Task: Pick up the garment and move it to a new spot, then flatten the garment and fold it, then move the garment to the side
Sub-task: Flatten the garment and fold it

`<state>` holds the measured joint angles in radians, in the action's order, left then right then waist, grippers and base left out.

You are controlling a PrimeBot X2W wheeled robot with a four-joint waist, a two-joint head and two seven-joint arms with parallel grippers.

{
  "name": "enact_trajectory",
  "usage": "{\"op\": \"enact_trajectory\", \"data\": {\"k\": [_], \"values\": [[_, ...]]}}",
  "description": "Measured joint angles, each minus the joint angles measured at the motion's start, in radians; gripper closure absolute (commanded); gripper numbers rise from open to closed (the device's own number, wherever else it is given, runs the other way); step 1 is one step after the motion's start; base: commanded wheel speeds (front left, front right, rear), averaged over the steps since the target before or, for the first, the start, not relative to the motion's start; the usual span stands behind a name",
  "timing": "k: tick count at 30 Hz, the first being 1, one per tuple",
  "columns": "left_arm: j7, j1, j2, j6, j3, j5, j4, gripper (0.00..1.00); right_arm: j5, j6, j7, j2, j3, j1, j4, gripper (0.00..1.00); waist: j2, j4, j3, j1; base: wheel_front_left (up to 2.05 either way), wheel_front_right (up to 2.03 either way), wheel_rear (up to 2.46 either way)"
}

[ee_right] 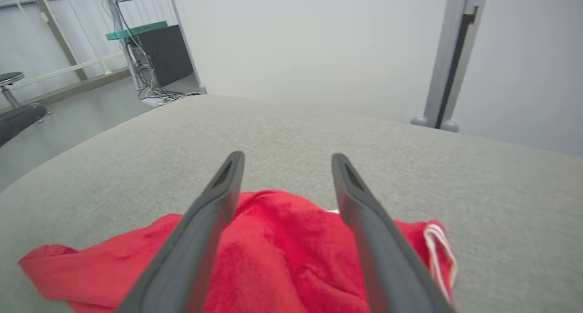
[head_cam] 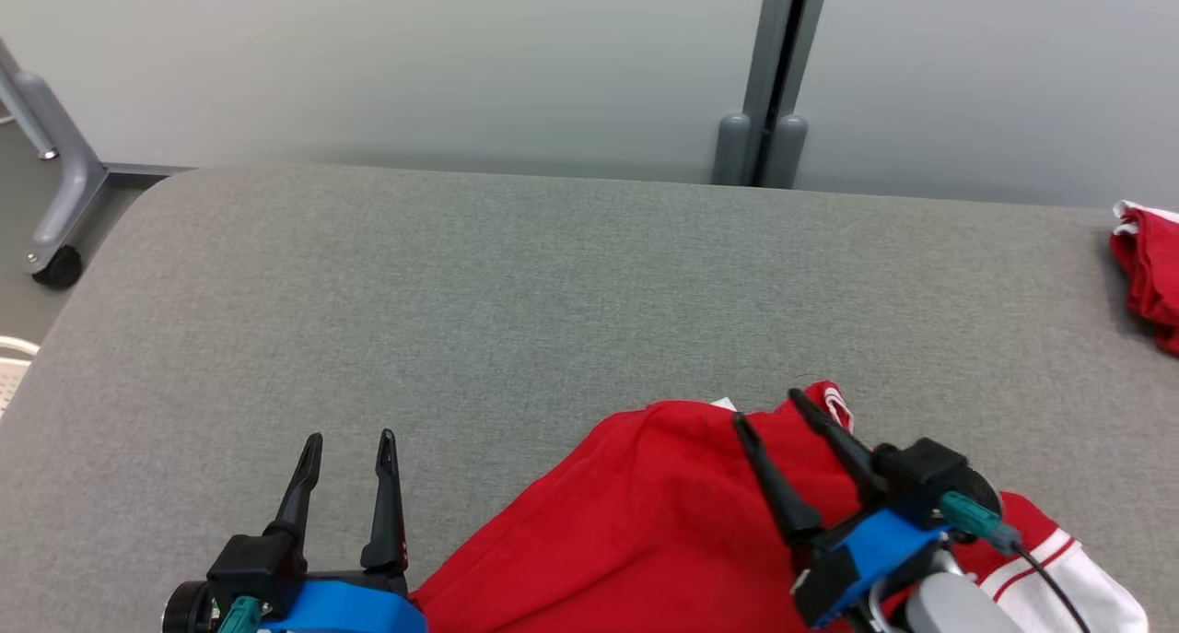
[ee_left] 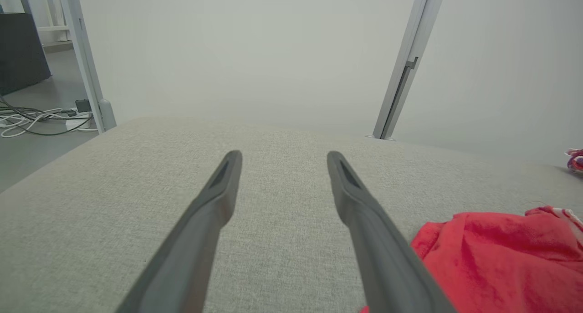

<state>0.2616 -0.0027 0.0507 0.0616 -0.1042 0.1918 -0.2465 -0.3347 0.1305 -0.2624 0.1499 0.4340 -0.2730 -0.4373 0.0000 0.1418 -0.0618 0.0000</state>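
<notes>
head view: both grippers open, red garment loose near the near edge

head view has the red garment (head_cam: 645, 532) lying crumpled on the grey tabletop (head_cam: 479, 283), toward the near edge and right of the middle, its lower part cut off by the frame. white striped trim shows at its right end. right gripper (head_cam: 766, 407) sits over the garment's far part, fingers spread, nothing pinched between them; cannot tell if the fingertips touch the cloth. right wrist view agrees: both dark fingers (ee_right: 214, 208) apart with red cloth lying under and between them, white striped trim on the cloth's right side. left gripper (head_cam: 351, 436) is near the near edge, left of the garment, over bare tabletop, jaws wide and empty. left wrist view shows the garment's edge just beside its right finger, not gripped. second red cloth (head_cam: 1149, 274) lies at the right edge, toward the far right corner, well apart from the garment. grey post (head_cam: 778, 71) stands behind the far edge, a wheeled frame leg (head_cam: 57, 211) off the far left corner.
</notes>
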Motion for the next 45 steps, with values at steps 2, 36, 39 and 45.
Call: {"op": "enact_trajectory", "data": {"k": [2, 36, 39, 45], "values": [[0.0, 0.004, 0.0, 0.001, 0.007, -0.003, 0.001, 0.0, 0.022, 0.0, 0.0, 0.012, -0.08, 0.044, 0.035, 0.0, 0.0, -0.018, 0.005, 0.0, 0.0, 0.0, 0.0], [0.0, 0.015, 0.0, 0.02, 0.008, -0.018, -0.008, 0.0, 0.175, 0.0, 0.157, 0.008, -0.333, 0.051, 0.162, 0.0, 0.0002, -0.052, 0.012, 0.0001, 0.0, 0.0, 0.0], [0.0, 0.003, 0.0, 0.019, -0.004, -0.013, -0.009, 0.0, 0.176, 0.0, 0.198, 0.028, -0.312, -0.005, 0.101, 0.0, 0.0002, -0.035, 0.0, 0.0001, 0.0, 0.0, 0.0], [0.0, -0.014, 0.0, 0.012, -0.024, 0.003, -0.008, 0.0, 0.165, 0.0, 0.262, 0.062, -0.264, -0.07, -0.049, 0.0, 0.0002, 0.0, -0.035, 0.0001, 0.0, 0.0, 0.0]]}}
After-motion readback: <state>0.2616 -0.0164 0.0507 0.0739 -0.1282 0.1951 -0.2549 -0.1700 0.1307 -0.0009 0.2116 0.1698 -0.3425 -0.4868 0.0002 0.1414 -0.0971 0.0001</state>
